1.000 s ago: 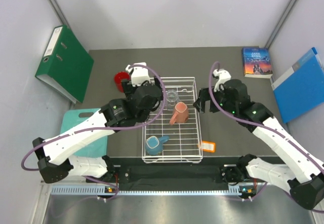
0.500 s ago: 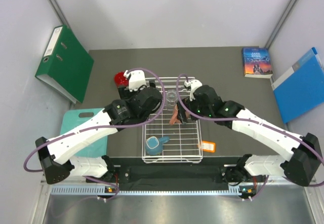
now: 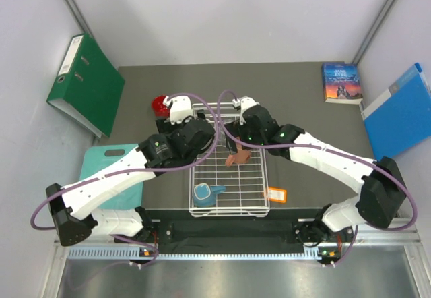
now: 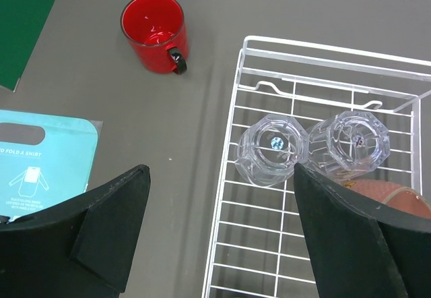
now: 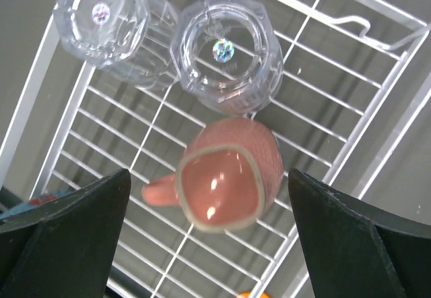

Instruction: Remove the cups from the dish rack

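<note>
- Clutter on the far left: binder (image 3: 84, 82) and board (image 3: 108, 170), both off to the side of the counter (image 3: 303, 156) and no part of the job.
- Next over, the red mug (image 4: 153, 34) is already out. It stands upright on the counter just past the far-left corner of the rack (image 4: 323, 50).
- Then the left tool (image 4: 221, 176), spread wide with nothing in it, hanging over the rack's left rim. Its closest cup is the left tumbler (image 4: 273, 148), a bit to its right.
- Down at the near end of the rack sits the blue mug (image 3: 205, 192), handle pointing right, with neither arm close to it.
- Back at the far end, the second tumbler (image 4: 353, 139) touches the first. Can't tell if they're mouth up or down.
- Just nearer than the tumblers is the pink mug (image 5: 229, 183). In the wrist view its base faces straight up at the camera and the handle sticks out sideways toward one finger.
- Now the bit that matters: the right tool (image 5: 209, 176) is also wide open and empty, and the pink mug sits dead centre between its fingers. I'd say the right arm takes that one, straight down, watching the handle.
- Right of the rack: tag (image 3: 277, 194), then book (image 3: 341, 82), then folder (image 3: 404, 112).
</note>
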### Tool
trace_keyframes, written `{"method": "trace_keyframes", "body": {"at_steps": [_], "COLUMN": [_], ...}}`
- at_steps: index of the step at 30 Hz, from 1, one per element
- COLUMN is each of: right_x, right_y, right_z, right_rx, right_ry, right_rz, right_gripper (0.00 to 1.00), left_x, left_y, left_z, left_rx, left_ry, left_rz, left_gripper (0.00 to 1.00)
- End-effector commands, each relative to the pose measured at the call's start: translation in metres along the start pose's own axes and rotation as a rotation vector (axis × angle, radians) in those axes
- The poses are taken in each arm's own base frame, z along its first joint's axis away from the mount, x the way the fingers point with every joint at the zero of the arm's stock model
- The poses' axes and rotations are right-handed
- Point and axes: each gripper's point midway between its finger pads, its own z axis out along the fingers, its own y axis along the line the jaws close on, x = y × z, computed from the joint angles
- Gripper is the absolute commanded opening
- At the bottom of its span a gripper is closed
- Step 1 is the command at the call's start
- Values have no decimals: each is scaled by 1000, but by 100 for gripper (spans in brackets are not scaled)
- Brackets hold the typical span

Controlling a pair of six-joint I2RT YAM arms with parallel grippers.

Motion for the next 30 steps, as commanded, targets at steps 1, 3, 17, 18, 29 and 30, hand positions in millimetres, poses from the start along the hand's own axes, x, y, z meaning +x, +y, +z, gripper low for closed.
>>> {"method": "trace_keyframes", "body": {"at_steps": [1,3,17,18,29,30], "right_x": [-19,-12,27,29,44,43], "right_y": [4,2,-7,-6,-15,-15], "right_z": [10,15,46,47,40,38], "right_rx": [20,33,73,75,108,111], "right_ry": [-42,-21,91,98,119,115], "right_rz": [-25,-23,-15,-11,1,2], "right_gripper": [100,100,100,99,61,50], "left_x": [-2,-2,2,1,6,6], "left_y": [6,8,5,6,2,1], "left_z": [-3,-4,0,-1,2,2], "left_rx": [1,0,6,6,12,12], "left_ry": [-7,-11,-10,-13,-3,-4], "left_rz": [-19,-19,-3,-5,3,4], "left_gripper": [91,91,92,92,92,92]}}
